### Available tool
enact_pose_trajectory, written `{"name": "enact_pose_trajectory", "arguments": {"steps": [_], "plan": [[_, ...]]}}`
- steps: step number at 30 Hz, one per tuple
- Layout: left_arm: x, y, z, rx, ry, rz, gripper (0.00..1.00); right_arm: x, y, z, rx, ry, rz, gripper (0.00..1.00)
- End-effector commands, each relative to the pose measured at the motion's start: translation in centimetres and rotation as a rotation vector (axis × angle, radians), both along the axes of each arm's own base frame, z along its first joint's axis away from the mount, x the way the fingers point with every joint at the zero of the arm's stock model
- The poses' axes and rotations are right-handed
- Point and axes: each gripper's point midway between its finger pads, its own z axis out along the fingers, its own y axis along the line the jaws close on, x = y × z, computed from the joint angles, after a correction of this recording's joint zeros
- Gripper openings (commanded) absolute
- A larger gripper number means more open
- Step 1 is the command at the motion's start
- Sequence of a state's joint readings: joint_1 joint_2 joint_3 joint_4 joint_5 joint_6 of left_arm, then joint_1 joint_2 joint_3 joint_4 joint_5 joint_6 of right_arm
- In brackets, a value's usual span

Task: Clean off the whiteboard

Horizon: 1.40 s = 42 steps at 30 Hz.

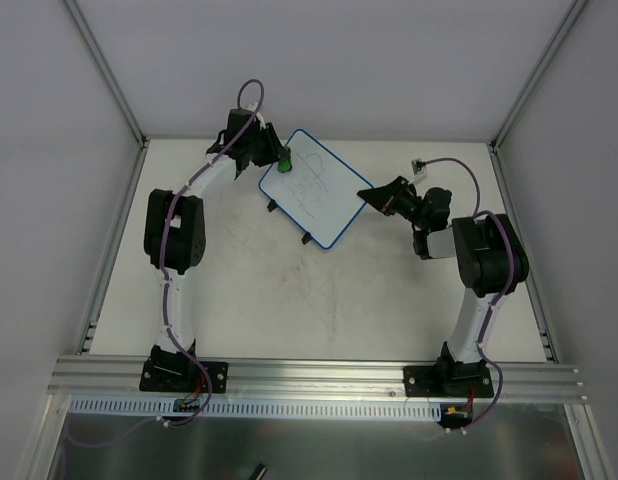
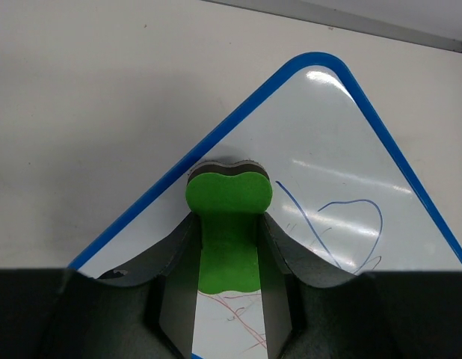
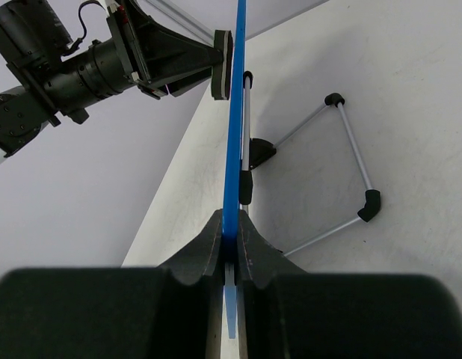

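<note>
The whiteboard (image 1: 314, 190) sits turned like a diamond at the back middle of the table, white with a blue rim and two black feet (image 1: 273, 207). Blue lines (image 2: 343, 224) and faint red scribbles (image 2: 238, 310) mark its face. My left gripper (image 1: 277, 160) is shut on a green eraser (image 2: 229, 198), which is pressed flat on the board near its far-left corner. My right gripper (image 3: 230, 224) is shut on the board's blue rim (image 3: 235, 112) at the right corner, seen edge-on. The eraser (image 3: 223, 63) touches the board's face.
A thin wire stand with black caps (image 3: 350, 149) lies on the table behind the board. White walls and aluminium posts (image 1: 109, 70) enclose the table, and a rail (image 1: 319, 375) carries both arm bases at the near edge.
</note>
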State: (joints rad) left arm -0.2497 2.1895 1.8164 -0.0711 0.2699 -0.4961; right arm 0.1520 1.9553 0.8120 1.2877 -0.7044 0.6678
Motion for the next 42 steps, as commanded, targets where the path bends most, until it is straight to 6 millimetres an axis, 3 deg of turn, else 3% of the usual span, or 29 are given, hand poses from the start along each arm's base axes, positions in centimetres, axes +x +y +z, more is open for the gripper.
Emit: {"name": "enact_pose_trajectory", "arguments": {"steps": [1,20,42], "plan": [[1.3,-0.4,3.8,-0.001,-0.149,0.001,0.00,-0.3,1.0,3.4,0.035,-0.147,0.058,0.00],[2.3,-0.2,3.0,0.048,-0.194,0.016,0.00,-1.0,1.1,3.6,0.019,-0.167,0.067,0.00],[2.2,-1.4,2.9,0.029,-0.186,-0.046,0.00,-2.0,1.4,4.4,-0.044,-0.236,0.078,0.00]]}}
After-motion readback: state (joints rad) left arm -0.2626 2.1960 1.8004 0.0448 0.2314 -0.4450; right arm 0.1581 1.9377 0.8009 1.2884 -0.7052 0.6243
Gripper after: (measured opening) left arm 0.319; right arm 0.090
